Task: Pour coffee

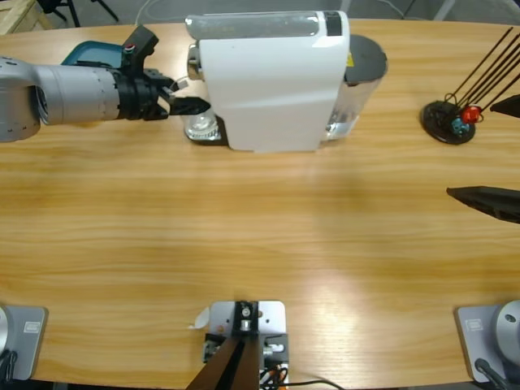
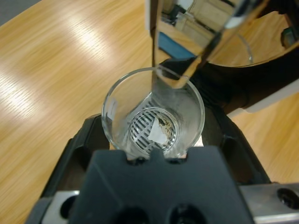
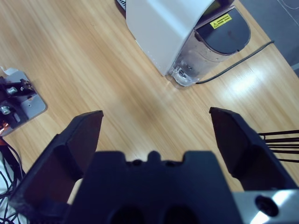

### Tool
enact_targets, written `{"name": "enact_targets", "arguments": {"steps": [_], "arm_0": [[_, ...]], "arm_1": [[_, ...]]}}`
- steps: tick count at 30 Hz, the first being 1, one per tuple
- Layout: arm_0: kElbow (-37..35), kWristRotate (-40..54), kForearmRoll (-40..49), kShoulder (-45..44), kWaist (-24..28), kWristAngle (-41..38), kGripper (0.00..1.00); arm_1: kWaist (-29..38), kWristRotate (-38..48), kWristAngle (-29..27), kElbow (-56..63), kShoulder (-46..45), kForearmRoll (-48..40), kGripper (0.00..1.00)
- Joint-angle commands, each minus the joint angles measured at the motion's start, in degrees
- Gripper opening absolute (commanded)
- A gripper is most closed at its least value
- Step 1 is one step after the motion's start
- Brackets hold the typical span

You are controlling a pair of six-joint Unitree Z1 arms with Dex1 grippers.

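Left hand grasping the glass on the machine's drip tray under the spout; no coffee in it. Yanking could clip the spout, tip it. Right hand released, well right of machine.
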Motion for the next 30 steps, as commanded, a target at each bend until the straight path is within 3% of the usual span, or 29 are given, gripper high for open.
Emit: {"name": "enact_targets", "arguments": {"steps": [1, 12, 19, 27, 30], "arm_0": [[-0.3, 1.1, 2.3, 2.5, -1.1, -1.1, 0.981], [-1.2, 3.4, 6.7, -1.1, -1.0, 0.9, 0.996], [-5.9, 3.4, 21.5, -7.4, -0.7, 1.0, 0.996], [-6.1, 2.7, 38.4, -25.1, 0.3, 2.6, 0.996], [-5.4, 0.6, 44.0, -27.7, 0.6, 2.6, 0.996]], "arm_1": [[-0.9, -0.1, 1.1, 2.1, -1.4, 0.7, 0.991], [-0.9, -0.1, 2.0, 2.6, -2.1, 1.2, 0.991], [-0.9, -0.1, 2.0, 2.4, -2.1, 1.2, 0.991], [-1.7, 3.2, 1.9, 1.5, 1.1, 5.7, 1.000], [-4.3, 4.6, 1.7, 1.6, 1.9, 7.5, 1.000]]}}
